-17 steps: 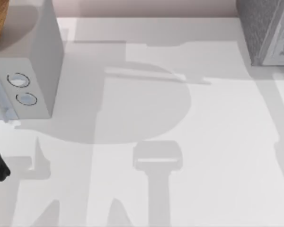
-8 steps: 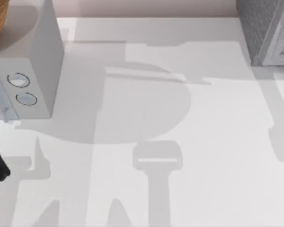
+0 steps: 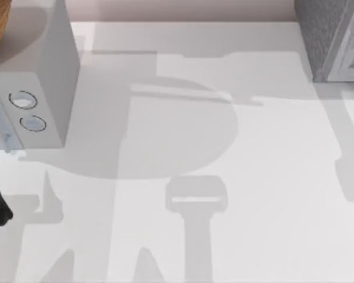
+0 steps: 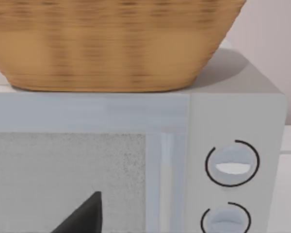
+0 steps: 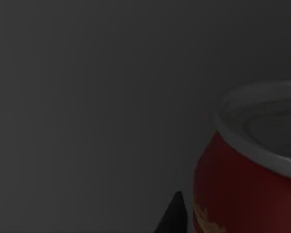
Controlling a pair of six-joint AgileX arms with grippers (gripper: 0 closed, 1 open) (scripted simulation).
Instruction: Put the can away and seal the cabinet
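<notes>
Can [image 5: 247, 174], red with a silver lid and a scrap of yellow label, stands upright against a dim grey surface in the right wrist view, with one dark fingertip [image 5: 172, 213] of the right arm's jaws just beside its wall; whether those jaws are wide or closed I cannot tell. From above, the cabinet [image 3: 336, 38], dark-grey and speckled with a paler framed front, sits at the worktop's [image 3: 253, 194] far right corner. At the left stands a light-grey box with two round dials [image 3: 41, 88], carrying a woven basket [image 4: 111, 43]. The left arm faces that box; one dark fingertip [image 4: 85, 216] shows, jaw state unclear.
</notes>
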